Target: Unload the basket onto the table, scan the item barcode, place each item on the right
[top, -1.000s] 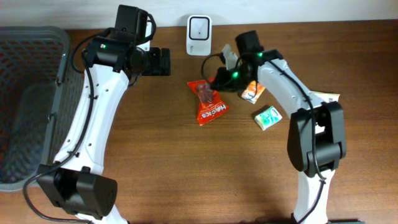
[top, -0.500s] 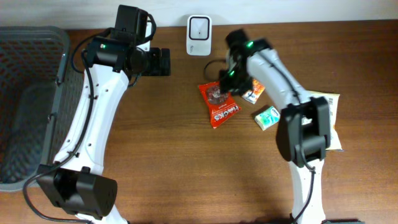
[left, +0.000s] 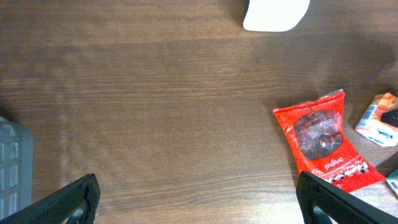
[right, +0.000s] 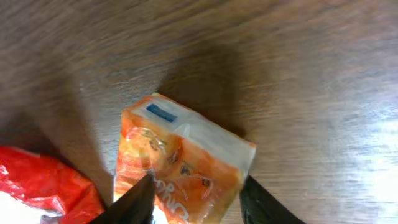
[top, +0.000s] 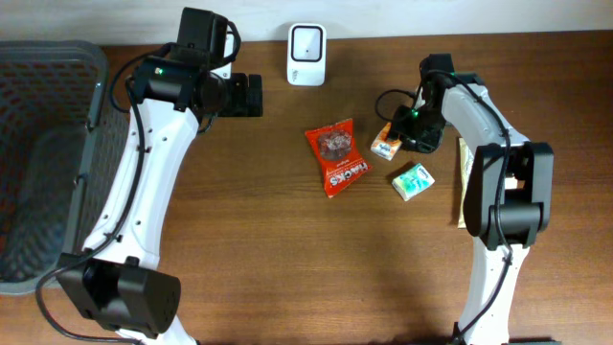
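The small orange and white paper pack (right: 180, 162) lies flat on the brown wooden bench (top: 239, 240). It sits right under the right end effector (right: 196, 199). The two black fingers (right: 134, 199) are spread apart, one on each side of the pack's near end. I cannot tell if they touch the pack. They are not pinching it.

The shiny red snack packet (top: 337, 156) lies flat just past the orange pack, on the side away from this end effector. The two packs are near each other but apart. A little green and white box (top: 412, 180) lies near the right end effector, on the side toward the robot's base. It does not touch the other packs.

The white boxy scanner (top: 306, 41) stands at the back edge of the bench, between the two end effectors. It is closer to the left one.

The left end effector (left: 199, 208) hangs over bare bench with its fingers spread wide, holding nothing. The red packet is off to one side of it. A big grey mesh basket (top: 57, 57) sits well away on its other side.
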You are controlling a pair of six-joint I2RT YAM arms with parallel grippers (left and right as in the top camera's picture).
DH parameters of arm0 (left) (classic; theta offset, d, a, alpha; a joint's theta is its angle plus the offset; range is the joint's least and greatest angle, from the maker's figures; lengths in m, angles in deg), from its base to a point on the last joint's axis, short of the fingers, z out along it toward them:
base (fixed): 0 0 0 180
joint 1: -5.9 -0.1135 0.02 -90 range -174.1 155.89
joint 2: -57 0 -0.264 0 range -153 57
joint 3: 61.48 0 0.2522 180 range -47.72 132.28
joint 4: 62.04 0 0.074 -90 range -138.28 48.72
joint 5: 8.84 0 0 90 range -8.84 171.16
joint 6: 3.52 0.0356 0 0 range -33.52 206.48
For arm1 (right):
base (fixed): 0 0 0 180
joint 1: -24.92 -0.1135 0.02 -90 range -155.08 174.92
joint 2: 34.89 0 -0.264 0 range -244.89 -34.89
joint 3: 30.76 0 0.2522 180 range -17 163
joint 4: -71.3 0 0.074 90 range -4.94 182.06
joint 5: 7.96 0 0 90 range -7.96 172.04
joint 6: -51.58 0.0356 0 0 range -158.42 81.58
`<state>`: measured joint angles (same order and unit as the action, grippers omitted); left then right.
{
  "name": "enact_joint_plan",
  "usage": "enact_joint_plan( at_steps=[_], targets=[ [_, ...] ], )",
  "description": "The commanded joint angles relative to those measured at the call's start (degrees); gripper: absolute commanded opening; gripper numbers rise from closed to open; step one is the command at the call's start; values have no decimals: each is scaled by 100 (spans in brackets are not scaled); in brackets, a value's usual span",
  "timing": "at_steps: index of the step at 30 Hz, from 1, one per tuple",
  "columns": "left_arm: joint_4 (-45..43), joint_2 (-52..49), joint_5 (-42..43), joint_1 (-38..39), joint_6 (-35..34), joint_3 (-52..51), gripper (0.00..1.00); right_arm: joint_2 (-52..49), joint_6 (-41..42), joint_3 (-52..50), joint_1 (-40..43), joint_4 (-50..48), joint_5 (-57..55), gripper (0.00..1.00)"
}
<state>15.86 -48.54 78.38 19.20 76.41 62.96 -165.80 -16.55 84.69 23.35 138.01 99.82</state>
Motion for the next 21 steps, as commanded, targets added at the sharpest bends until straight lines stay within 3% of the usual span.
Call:
enact_joint_plan(
  at_steps=[1,2,4,7,8,10,17,21],
  targets=[
    [4,13,44,-35,35,11,99,0,9,-299,13,-319,511,22],
    [7,13,44,-35,33,11,99,0,9,-306,13,-509,1248,4],
    [7,13,44,-35,35,11,99,4,-63,-299,15,-920,3047,4],
    [7,13,44,-35,35,11,99,4,-1158,-299,-61,-1648,6756,4],
    [7,13,44,-35,35,11,99,7,-1244,-299,-105,-1753,7117,4],
    [7,13,44,-35,33,11,99,7,-1491,-302,-269,-1788,7119,4],
    [7,13,44,-35,35,11,99,7,-4498,-302,-551,-1794,7117,4],
    [7,13,44,-35,35,11,99,7,-4690,-302,-551,-1937,7112,4]
  ],
)
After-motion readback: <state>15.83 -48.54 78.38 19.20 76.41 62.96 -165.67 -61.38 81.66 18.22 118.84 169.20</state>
